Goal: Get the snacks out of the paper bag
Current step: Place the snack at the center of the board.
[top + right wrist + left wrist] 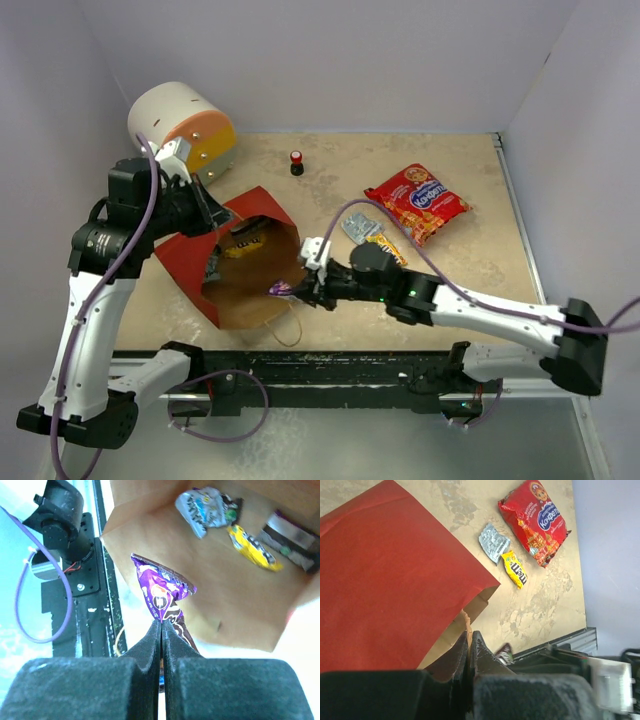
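Note:
The paper bag lies on its side, red outside and brown inside, its mouth facing the near edge. My left gripper is shut on the bag's upper handle. At the mouth, my right gripper is shut on a purple-brown candy packet. Deeper inside the bag lie a silver packet, a yellow packet and a dark one. On the table to the right lie the red chip bag, a silver packet and a yellow packet.
A white cylinder with an orange face lies at the back left, close to my left arm. A small red-and-black knob stands near the back wall. A twine handle loops out toward the table's near edge.

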`<state>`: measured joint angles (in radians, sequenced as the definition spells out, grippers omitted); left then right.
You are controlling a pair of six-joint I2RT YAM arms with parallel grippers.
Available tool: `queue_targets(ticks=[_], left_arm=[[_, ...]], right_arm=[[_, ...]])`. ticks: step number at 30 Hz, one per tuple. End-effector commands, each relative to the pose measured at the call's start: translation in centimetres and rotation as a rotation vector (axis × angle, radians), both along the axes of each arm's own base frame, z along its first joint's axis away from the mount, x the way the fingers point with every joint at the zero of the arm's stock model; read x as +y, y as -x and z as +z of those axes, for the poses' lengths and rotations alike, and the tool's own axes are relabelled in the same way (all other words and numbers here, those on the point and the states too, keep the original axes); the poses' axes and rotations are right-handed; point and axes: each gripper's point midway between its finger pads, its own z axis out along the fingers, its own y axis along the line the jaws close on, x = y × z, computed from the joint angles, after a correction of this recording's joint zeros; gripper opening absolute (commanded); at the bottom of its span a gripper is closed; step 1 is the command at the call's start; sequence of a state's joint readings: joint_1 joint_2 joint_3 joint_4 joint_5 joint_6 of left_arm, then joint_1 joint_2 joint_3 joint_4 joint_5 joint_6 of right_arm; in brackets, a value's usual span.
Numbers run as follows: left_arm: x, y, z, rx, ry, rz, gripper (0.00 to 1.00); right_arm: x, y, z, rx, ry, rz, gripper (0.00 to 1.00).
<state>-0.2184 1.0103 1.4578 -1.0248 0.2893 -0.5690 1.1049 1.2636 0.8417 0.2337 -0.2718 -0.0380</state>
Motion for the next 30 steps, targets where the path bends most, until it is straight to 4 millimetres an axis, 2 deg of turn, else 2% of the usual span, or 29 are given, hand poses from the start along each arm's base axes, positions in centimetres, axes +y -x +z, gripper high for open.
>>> queue_targets(ticks=[1, 2, 7, 9, 12, 15, 17, 20, 23, 26, 30], left_arm=[[-0.1, -1.9, 1.3, -0.079, 0.015, 0.025, 0.0], [-0.1, -2.0, 1.3, -0.079, 0.015, 0.025, 0.0], [-0.3, -2.6, 1.3, -0.08, 0.013, 0.018, 0.0], [-0.3, -2.6, 1.3, -0.083, 0.01, 0.016, 0.0], [-0.3, -2.6, 1.2, -0.081, 0.008, 0.017, 0.0], [-0.5, -2.6, 1.1, -0.075, 0.016, 0.012, 0.0], [-0.6, -2.5, 1.2, -0.074, 0.024, 0.007, 0.0], [-0.6, -2.5, 1.3, -0.079, 0.029, 0.008, 0.0], [-0.6, -2.4, 1.5, -0.082, 0.029, 0.009, 0.0], [-0.6, -2.4, 1.4, -0.079, 0.029, 0.011, 0.0], [-0.6, -2.3, 1.4, -0.077, 0.03, 0.009, 0.0]], right_arm=[[-6.0, -1.7, 1.1, 0.169, 0.023, -0.358, 0.0], [-7.8, -2.8, 1.3, 0.151, 0.044, -0.468, 0.0], [-15.0, -6.4, 1.1, 0.05, 0.189, -0.79, 0.0], [-17.2, -8.1, 0.4, 0.031, 0.25, -0.86, 0.0], [-19.6, -11.1, -1.5, 0.085, 0.33, -0.928, 0.0], [-19.8, -13.6, -3.6, 0.14, 0.426, -0.949, 0.0], [-19.7, -14.6, -5.8, 0.159, 0.493, -0.956, 0.0], [-18.5, -16.5, -6.3, 0.163, 0.499, -0.951, 0.0], [-17.8, -17.2, -7.2, 0.182, 0.489, -0.941, 0.0], [-18.6, -17.7, -9.6, 0.193, 0.569, -0.98, 0.0], [-19.1, -17.5, -11.4, 0.201, 0.639, -0.969, 0.0]])
